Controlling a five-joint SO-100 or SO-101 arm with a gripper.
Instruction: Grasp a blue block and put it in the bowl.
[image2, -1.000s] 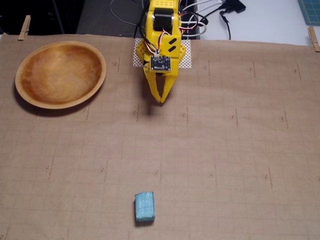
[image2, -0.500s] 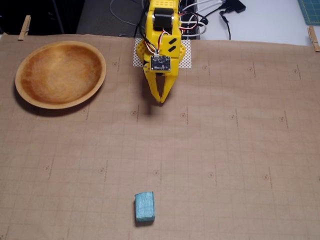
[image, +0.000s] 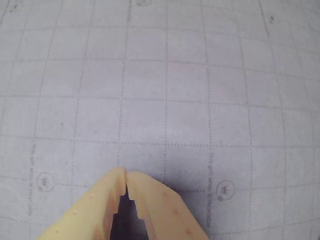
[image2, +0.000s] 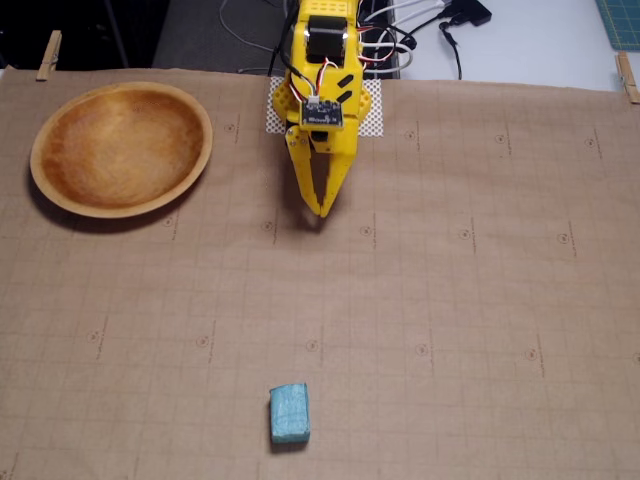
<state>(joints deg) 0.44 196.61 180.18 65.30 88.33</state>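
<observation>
1. Yellow arm (image2: 318, 60) reaching in from the top edge of the fixed view, over brown gridded paper (image2: 480, 330) covering the table.
2. Gripper (image2: 322, 211) pointing down the picture, jaws pressed together at the tips, holding nothing; seen just above the paper, a dark shadow beside the tips.
3. In the wrist view, gripper (image: 126, 176) rising from the bottom edge, tips meeting, only a narrow gap lower down between the fingers (image: 165, 210); nothing but gridded paper ahead.
4. Blue block (image2: 289, 413) lying flat near the bottom edge of the fixed view, well apart from the gripper and almost straight below it in the picture.
5. Wooden bowl (image2: 196, 120) at upper left, empty, left of the arm and far from the block.
6. Clothespins (image2: 48, 54) clipped to the paper's top corners.
</observation>
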